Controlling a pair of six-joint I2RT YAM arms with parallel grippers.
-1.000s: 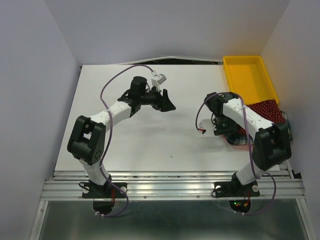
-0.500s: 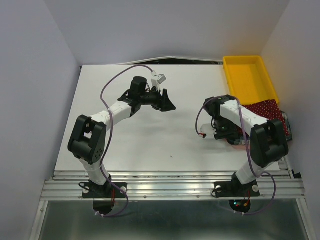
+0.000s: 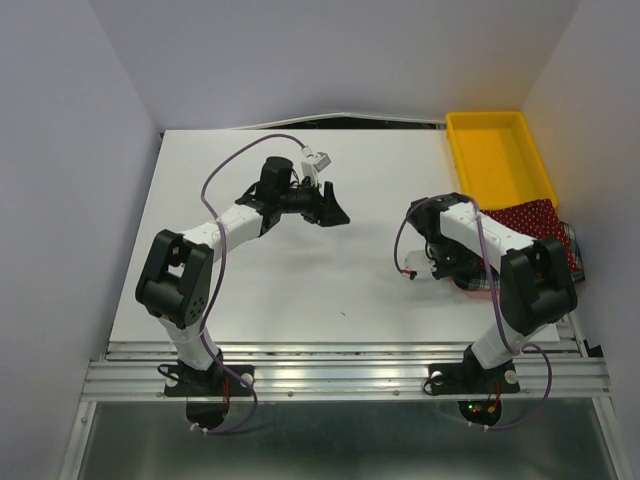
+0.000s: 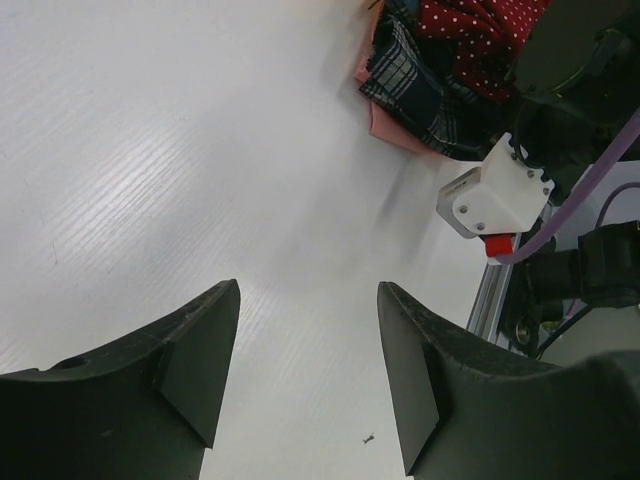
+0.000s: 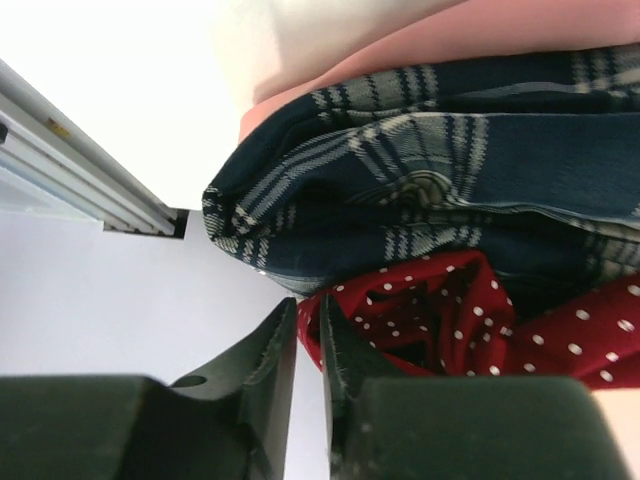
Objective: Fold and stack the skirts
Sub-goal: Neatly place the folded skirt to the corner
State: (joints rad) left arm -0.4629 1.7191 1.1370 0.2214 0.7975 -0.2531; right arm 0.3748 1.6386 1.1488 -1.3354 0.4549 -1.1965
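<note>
overlapping the skirts (image 3: 540, 218), the right arm (image 3: 488, 233) hides most of them.

Skirts (image 3: 535, 218) lie heaped on the table's (image 3: 300, 290) right, before the tray (image 3: 495, 160).

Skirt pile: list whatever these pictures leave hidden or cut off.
- Top external: the right arm covers most of the plaid skirt.
- Right wrist: frame edges crop the red dotted skirt and the pink cloth.
- Right wrist: the right end effector is nearly shut; whether it pinches cloth is unclear.
- Left wrist: the top edge cuts off the pile.
</note>
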